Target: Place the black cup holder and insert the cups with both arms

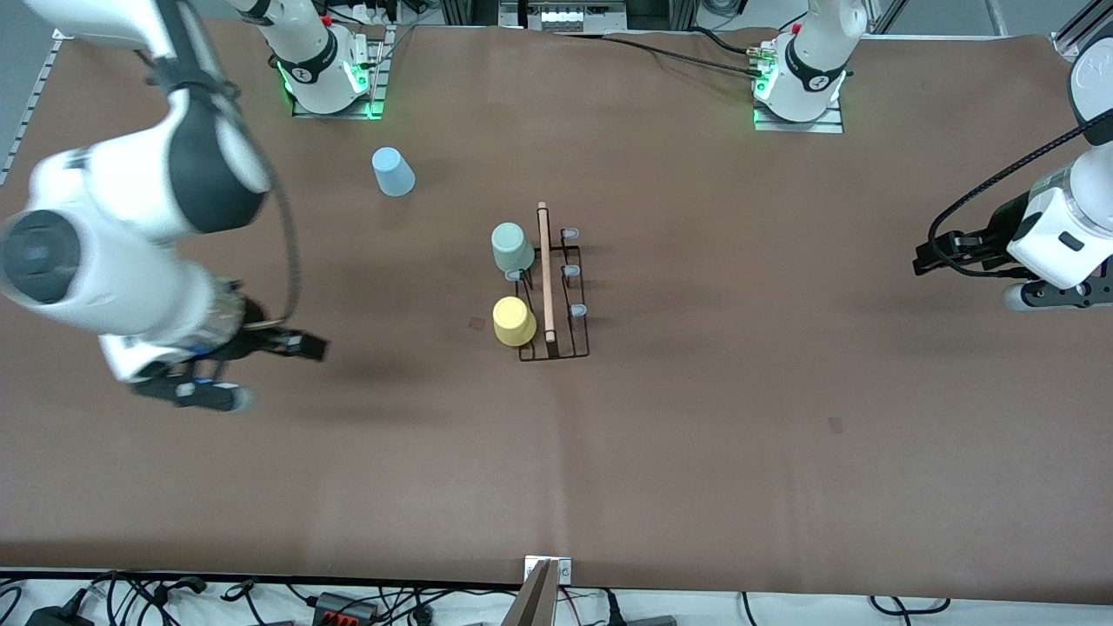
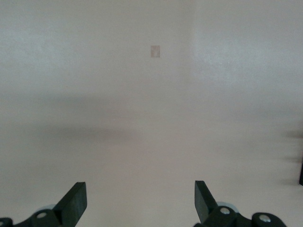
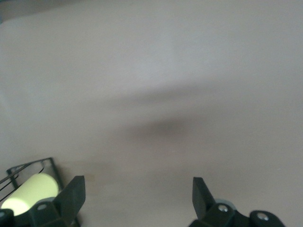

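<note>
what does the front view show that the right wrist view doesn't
Only the front view shows the blue cup standing alone on the table, the green cup on the rack, and the left tool, open, over bare table at the left arm's end. Only the right wrist view shows the right tool plainly open and empty. Both show the yellow cup on the rack.

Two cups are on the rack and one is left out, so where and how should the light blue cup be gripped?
Grip the light blue cup across its tapered side wall, about mid-height, coming down from above. It stands upside down on the table, apart from the black cup holder, toward the right arm's end, so the open right hand seems the likelier one for it.
</note>
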{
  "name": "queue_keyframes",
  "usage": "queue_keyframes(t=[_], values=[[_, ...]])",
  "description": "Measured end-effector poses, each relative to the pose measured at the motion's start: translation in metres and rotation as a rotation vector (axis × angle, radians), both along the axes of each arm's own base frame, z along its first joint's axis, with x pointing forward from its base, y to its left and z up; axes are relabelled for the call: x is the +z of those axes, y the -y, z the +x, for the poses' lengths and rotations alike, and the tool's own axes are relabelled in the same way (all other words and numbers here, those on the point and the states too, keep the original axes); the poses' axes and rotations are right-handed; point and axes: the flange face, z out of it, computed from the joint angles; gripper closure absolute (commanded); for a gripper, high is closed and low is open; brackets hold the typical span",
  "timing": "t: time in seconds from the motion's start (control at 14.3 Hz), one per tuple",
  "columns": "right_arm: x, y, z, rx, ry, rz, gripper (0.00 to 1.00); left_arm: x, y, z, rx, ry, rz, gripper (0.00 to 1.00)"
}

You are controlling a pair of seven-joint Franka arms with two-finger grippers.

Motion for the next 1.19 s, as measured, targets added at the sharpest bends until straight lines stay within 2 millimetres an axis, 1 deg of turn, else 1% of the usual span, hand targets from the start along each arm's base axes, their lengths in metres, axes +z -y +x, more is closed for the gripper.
queue_keyframes(t=[0.07,0.21,0.28,0.42,0.49,0.63,0.77,0.91,1.05,1.19], values=[[0.006,0.017,0.0,-0.003,-0.001,-0.002,0.0,0.0,0.0,0.0,0.0,0.002,0.0,0.0],[0.015,0.042,-0.001,0.01,-0.003,-0.013,0.0,0.001,0.0,0.001,0.0,0.009,0.0,0.0],[0.021,0.058,-0.001,0.025,0.008,-0.025,0.0,0.001,0.0,0.002,0.001,0.016,0.0,0.0],[0.036,0.099,-0.002,0.072,0.033,-0.056,0.0,0.002,-0.001,0.006,0.002,0.041,0.0,0.0],[0.044,0.117,-0.006,0.078,0.04,-0.066,0.0,0.002,-0.001,0.007,0.003,0.049,0.0,0.0],[0.059,0.143,-0.015,0.083,0.051,-0.073,0.0,-0.002,-0.002,0.009,0.002,0.05,0.0,0.0],[0.074,0.154,-0.025,0.098,0.064,-0.078,0.0,-0.003,-0.002,0.01,-0.025,0.048,-0.002,0.0],[0.083,0.162,-0.032,0.104,0.068,-0.085,0.0,-0.003,-0.003,0.01,-0.035,0.05,-0.003,0.0],[0.089,0.166,-0.035,0.121,0.073,-0.089,0.0,-0.003,-0.004,0.01,-0.031,0.052,-0.003,0.0],[0.093,0.165,-0.04,0.129,0.074,-0.089,0.0,-0.003,-0.006,0.01,-0.008,0.052,-0.001,0.0]])
